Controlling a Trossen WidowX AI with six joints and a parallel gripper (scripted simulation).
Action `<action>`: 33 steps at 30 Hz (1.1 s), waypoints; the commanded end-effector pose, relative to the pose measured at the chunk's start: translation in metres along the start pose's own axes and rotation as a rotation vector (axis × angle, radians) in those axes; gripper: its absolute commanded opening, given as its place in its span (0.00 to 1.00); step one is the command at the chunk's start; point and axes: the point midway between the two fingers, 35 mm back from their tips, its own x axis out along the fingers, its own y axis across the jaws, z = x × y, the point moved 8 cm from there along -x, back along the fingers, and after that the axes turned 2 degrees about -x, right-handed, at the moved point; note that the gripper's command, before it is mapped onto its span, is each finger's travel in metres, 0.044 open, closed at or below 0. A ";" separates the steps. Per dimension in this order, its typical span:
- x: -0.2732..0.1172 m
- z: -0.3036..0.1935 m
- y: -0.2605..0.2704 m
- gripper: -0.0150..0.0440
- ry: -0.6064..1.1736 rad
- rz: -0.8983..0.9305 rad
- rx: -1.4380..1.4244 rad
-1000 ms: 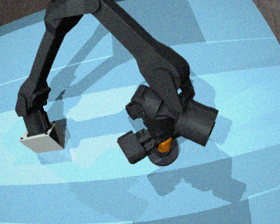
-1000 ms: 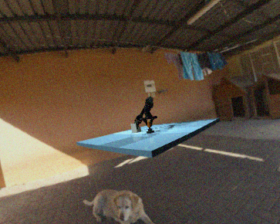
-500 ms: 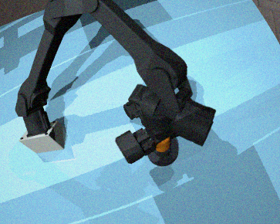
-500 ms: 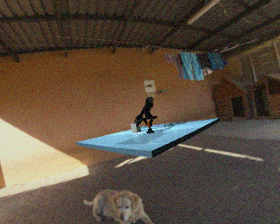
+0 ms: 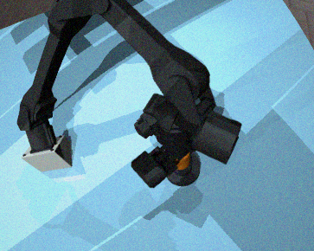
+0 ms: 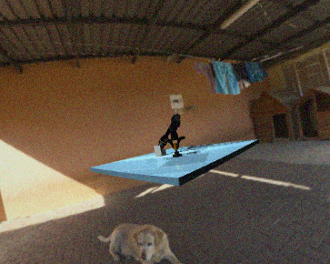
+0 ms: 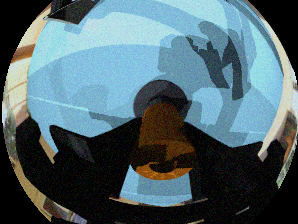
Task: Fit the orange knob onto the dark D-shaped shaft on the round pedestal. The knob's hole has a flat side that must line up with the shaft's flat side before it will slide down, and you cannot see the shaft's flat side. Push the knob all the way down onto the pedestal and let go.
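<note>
The orange knob (image 5: 183, 162) (image 6: 175, 145) (image 7: 162, 131) is between the fingers of my gripper (image 7: 164, 137), which is open around it. In the wrist view the knob's far end overlaps the dark round pedestal (image 5: 185, 179) (image 6: 177, 155) (image 7: 144, 96), and its near end with a dark opening faces the camera. In the exterior view the knob is upright above the pedestal's base. The D-shaped shaft cannot be made out clearly, and its flat side is hidden. The knob's lower end and any gap to the pedestal are too dark and small to judge.
The pedestal stands on the light blue table (image 5: 16, 216) (image 6: 139, 170). The arm's pale base block (image 5: 48, 160) (image 6: 159, 150) is left of the pedestal in the top and exterior views. Dark arm links pass above the table. Patchy shadows cross the table around the pedestal.
</note>
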 end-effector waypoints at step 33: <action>0.003 -0.001 -0.001 0.25 0.002 -0.001 -0.029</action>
